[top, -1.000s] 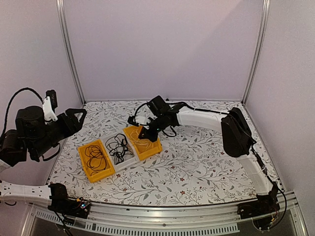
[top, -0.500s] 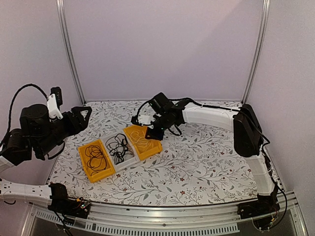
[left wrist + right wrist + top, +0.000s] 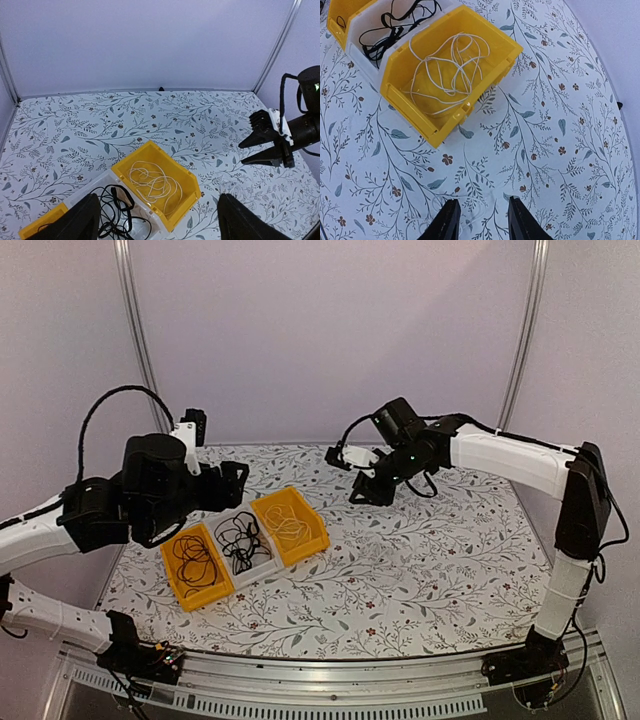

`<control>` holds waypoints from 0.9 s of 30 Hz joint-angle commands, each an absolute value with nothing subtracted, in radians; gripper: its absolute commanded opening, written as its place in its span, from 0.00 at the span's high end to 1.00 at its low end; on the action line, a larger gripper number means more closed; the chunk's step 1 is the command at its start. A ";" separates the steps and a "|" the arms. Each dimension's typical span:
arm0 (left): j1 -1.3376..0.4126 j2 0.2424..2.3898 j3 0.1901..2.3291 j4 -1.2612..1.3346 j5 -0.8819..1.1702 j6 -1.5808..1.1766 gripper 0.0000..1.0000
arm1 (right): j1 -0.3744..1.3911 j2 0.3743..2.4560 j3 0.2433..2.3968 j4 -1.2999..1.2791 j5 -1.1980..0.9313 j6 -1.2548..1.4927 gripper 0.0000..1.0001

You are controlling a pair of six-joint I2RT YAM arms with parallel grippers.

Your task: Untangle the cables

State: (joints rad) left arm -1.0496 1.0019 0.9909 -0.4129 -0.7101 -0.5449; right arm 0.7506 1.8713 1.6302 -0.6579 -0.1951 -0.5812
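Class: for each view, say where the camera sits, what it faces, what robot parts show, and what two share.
Top external: above, behind; faces table; left arm, right arm show.
Left wrist: faces far wall; left fingers, right hand.
Right wrist: looks down; right fingers.
Shared: yellow bin holding cream cable.

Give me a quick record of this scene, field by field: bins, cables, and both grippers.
left yellow bin: black cable, looped
white bin: black cables, overlapping loops
right yellow bin: cream cable, loose loops
left gripper: open, above the bins
right gripper: open, above the table, right of the bins
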 commanded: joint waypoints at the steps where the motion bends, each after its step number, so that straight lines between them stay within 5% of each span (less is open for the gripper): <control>1: -1.000 1.107 1.056 -0.387 -0.558 -0.518 0.17 | 0.666 1.792 1.476 -0.696 -0.273 -0.620 0.64; 11: -0.898 1.244 1.111 -0.387 -0.326 -0.592 0.22 | 0.624 1.676 1.181 -0.615 -0.313 -0.793 0.62; 27: -0.885 1.226 1.110 -0.384 -0.303 -0.625 0.22 | 0.627 1.800 1.196 -0.542 -0.287 -0.885 0.61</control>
State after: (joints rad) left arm -0.8978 1.2495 1.0966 -0.4004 -0.3035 -0.6140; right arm 0.6216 1.7882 1.1778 -0.5495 -0.2722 -0.8410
